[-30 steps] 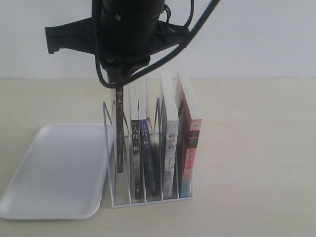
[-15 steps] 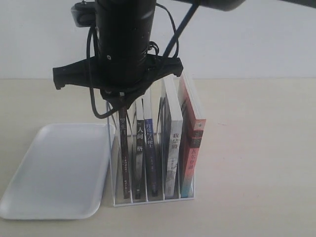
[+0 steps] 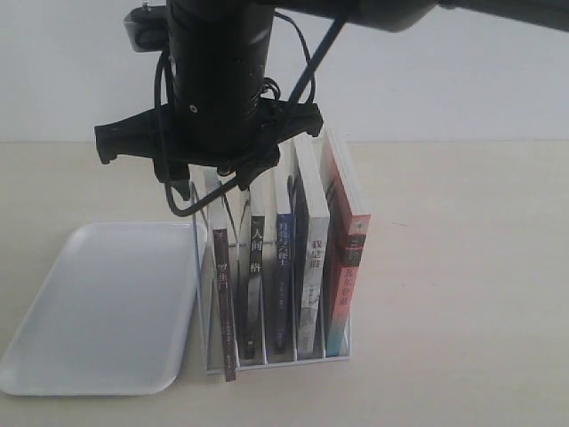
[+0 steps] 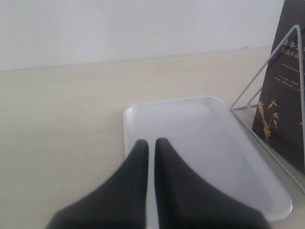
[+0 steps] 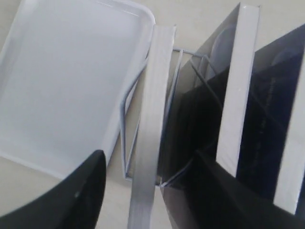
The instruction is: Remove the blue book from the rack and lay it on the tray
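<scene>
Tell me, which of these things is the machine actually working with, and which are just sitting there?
For the job: blue book, dark brown book, wire rack, white tray.
Just there: black book, grey book, red book.

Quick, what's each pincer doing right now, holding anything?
Left pincer: closed, holding nothing.
Right pincer: open, straddling the dark brown book at its top edge, not clamping it.

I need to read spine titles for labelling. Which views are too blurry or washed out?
Exterior view: even light, blue book spine soft, characters barely legible. Right wrist view: page edges near the lens, unfocused. Left wrist view: tray pale with little contrast, left gripper blurred.
</scene>
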Controlling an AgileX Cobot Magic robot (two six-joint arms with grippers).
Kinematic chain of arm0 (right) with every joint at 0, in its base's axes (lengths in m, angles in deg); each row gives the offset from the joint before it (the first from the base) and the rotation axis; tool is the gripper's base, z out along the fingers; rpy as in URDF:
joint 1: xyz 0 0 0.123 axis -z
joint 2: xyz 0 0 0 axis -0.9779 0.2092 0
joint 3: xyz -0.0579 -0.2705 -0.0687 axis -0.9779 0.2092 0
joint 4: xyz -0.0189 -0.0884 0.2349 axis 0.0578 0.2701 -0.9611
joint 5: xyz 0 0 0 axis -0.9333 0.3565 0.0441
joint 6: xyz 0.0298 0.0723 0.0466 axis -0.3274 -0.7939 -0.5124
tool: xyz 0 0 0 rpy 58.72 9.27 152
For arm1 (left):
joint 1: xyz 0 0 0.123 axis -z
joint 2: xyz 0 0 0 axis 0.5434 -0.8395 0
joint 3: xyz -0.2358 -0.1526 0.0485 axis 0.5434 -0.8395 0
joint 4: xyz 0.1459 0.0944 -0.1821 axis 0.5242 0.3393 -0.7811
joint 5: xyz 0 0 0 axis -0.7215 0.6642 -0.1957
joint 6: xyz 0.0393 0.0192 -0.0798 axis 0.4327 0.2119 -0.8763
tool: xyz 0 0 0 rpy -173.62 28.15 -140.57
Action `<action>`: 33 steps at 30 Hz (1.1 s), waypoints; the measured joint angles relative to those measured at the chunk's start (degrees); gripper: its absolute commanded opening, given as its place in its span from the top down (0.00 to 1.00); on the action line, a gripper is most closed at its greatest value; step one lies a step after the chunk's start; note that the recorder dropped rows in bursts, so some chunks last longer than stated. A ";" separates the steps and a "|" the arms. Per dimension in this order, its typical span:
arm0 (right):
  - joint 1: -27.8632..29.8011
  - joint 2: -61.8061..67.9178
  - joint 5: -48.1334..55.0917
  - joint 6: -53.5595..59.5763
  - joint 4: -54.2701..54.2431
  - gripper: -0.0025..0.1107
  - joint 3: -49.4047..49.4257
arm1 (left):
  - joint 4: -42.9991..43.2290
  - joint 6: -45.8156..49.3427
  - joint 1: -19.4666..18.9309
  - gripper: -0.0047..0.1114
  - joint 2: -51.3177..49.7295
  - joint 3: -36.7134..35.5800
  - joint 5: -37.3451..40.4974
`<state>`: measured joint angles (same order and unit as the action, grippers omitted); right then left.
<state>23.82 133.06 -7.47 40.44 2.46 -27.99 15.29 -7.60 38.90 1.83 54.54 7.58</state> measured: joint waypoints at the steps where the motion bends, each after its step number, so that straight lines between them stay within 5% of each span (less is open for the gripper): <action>1: 0.00 0.14 -0.04 0.00 0.00 0.55 0.00 | 0.00 0.00 0.00 0.92 0.00 0.00 0.00; 5: 0.00 -0.48 -0.04 0.00 0.21 0.62 0.00 | 0.00 0.00 0.00 0.92 0.00 0.00 0.00; 33: 0.33 -10.23 2.59 0.80 12.34 0.62 6.83 | 0.00 0.00 0.00 0.92 0.00 0.00 0.00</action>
<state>24.15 122.83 -4.88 41.24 14.80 -21.16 15.29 -7.60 38.90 1.83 54.54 7.58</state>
